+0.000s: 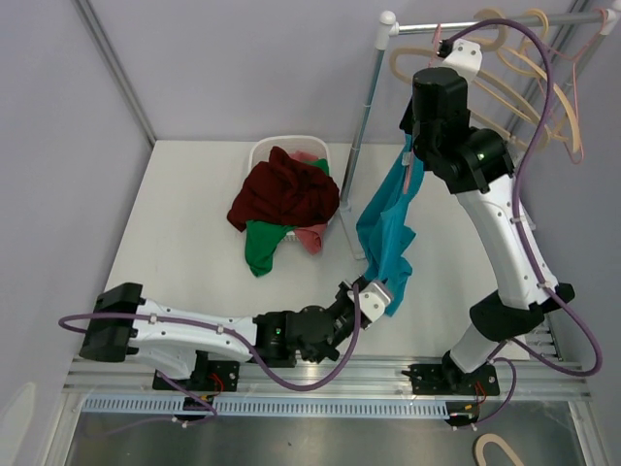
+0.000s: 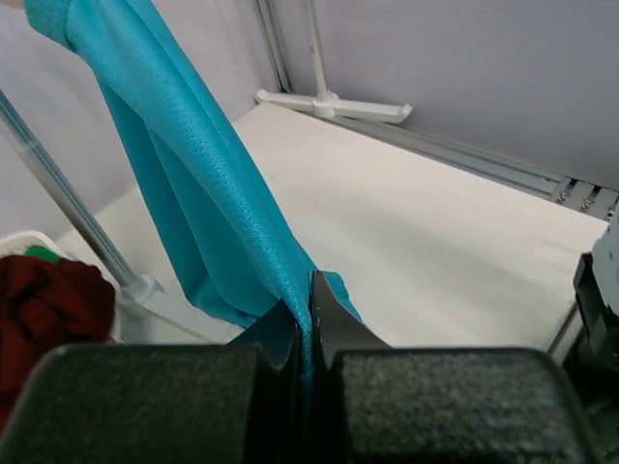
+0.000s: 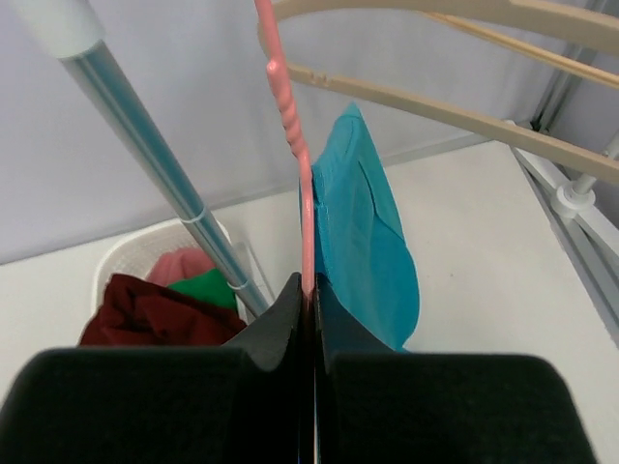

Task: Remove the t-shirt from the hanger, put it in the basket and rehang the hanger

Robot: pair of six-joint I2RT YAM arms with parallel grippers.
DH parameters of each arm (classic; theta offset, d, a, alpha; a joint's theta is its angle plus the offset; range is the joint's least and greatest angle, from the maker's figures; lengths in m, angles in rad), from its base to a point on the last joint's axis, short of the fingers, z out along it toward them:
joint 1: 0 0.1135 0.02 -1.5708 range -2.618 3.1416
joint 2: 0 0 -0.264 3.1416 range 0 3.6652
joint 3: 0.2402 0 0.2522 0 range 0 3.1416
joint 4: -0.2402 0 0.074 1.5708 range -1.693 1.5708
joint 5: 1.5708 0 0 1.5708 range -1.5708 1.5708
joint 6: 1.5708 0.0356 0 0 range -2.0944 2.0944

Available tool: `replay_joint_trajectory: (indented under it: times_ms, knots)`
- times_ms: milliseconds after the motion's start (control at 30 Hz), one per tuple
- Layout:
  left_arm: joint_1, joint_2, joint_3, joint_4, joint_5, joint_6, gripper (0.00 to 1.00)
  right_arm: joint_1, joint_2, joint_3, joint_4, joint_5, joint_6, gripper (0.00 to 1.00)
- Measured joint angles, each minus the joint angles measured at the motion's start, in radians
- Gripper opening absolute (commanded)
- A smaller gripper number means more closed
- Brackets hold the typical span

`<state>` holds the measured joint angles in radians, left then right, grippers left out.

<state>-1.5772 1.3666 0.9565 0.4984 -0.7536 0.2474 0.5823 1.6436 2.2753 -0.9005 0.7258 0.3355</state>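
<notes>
A teal t-shirt (image 1: 390, 225) hangs in a long drape from a pink hanger (image 3: 293, 145) below the rack rail. My left gripper (image 1: 374, 296) is shut on the shirt's lower hem; the left wrist view shows the teal cloth (image 2: 208, 193) pinched between the jaws (image 2: 309, 319). My right gripper (image 3: 309, 295) is shut on the pink hanger's thin bar, with the teal shirt (image 3: 363, 232) hanging just behind it. In the top view the right gripper (image 1: 411, 146) sits at the shirt's top.
A white basket (image 1: 289, 153) holds dark red, green and pink clothes. The rack's metal pole (image 1: 364, 126) stands beside the shirt. Several beige hangers (image 1: 505, 68) hang on the rail at the back right. A beige hanger (image 1: 500, 451) lies at the near right.
</notes>
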Motion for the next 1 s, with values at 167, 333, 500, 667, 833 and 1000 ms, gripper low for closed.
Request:
replay_joint_trajectory:
  times_ms: [167, 333, 500, 667, 833, 1000]
  knots:
    - [0.001, 0.019, -0.039, 0.019, -0.016, -0.076, 0.01, -0.017, 0.061, 0.043, -0.051, -0.040, -0.004, 0.00]
    - [0.108, 0.068, -0.031, 0.012, 0.053, -0.125, 0.01, 0.031, 0.028, 0.008, -0.070, -0.070, 0.014, 0.00]
    - [0.367, 0.122, 0.093, -0.064, 0.171, -0.180, 0.01, 0.084, -0.124, -0.128, -0.073, -0.142, 0.058, 0.00]
    - [0.531, 0.226, 0.329, -0.116, 0.248, -0.195, 0.01, 0.170, -0.254, -0.160, -0.105, -0.136, 0.080, 0.00]
    - [0.590, 0.303, 0.486, -0.177, 0.324, -0.204, 0.01, 0.201, -0.308, -0.189, -0.139, -0.099, 0.078, 0.00]
    - [0.591, 0.299, 0.488, -0.252, 0.349, -0.212, 0.01, 0.137, -0.261, -0.179, -0.139, -0.082, 0.026, 0.00]
